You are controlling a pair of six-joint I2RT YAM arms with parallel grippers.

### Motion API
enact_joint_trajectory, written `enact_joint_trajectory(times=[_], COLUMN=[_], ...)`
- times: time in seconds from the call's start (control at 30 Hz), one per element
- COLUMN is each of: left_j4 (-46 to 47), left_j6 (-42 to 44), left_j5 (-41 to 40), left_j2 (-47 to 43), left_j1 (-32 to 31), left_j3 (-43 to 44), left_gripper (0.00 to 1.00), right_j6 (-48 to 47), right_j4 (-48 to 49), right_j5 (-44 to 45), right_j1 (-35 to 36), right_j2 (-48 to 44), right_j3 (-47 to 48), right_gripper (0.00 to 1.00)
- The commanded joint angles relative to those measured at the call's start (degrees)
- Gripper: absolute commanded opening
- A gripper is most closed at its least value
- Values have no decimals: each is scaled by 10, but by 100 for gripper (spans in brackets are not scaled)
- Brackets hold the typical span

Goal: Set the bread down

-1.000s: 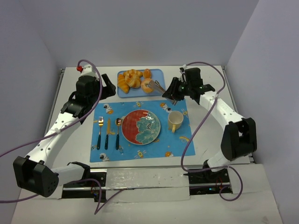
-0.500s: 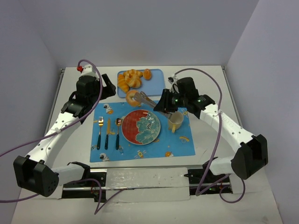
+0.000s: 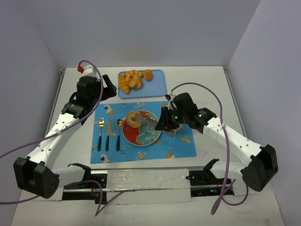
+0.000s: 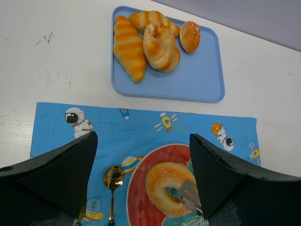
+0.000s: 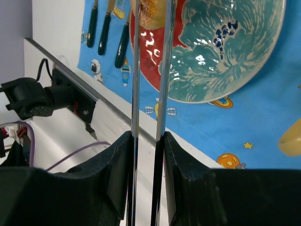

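**Inspector:** State the right pincer (image 5: 147,141).

**Assistant:** Clamped together on the handle end of a pair of metal tongs (image 5: 165,70). Its two black fingers press the tong arms in from both sides.

**Inspector:** And the bread (image 4: 165,181)?

**Assistant:** A ring-shaped piece, golden-tan, hole visible. It sits at the far tips of the tongs, with one tip at the edge of the hole. The pincer itself does not touch it, as the full length of the tongs lies between them. In the overhead view the bread is to the left of the pincer.

**Inspector:** What is beneath it?

**Assistant:** The red part of the plate (image 3: 151,135), on its left side. Whether the bread rests on the plate or hangs just above it, I cannot tell.

**Inspector:** Surroundings?

**Assistant:** The plate stands on a blue placemat (image 3: 178,147) on the white counter (image 3: 211,89). A spoon (image 4: 113,179) lies just left of the plate. Beyond the placemat is a blue tray (image 4: 202,75) holding croissants (image 4: 129,47) and a small round bun (image 4: 190,36).

**Inspector:** The left pincer (image 4: 143,136)?

**Assistant:** Fingers apart, nothing between them. It is above the far left part of the placemat, well apart from the bread.
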Motion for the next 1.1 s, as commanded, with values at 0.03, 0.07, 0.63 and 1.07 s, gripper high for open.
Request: enact_joint_trajectory(times=[0.03,0.07,0.63,1.07], left_j4=[2,1,1,2], left_j6=[9,9,9,9], left_j5=[-1,-1,-1,0], left_j2=[0,0,6,7], left_j1=[3,3,3,3], left_j3=[27,27,27,27], left_gripper=[89,89,89,89], right_j6=[0,-1,-14,-19], right_j4=[1,0,-11,-38], right_j5=[14,15,53,72], right_j1=[13,13,29,30], right_j2=[-20,-17,9,-4], right_j3=[-19,-22,-18,21], right_gripper=[20,20,45,49])
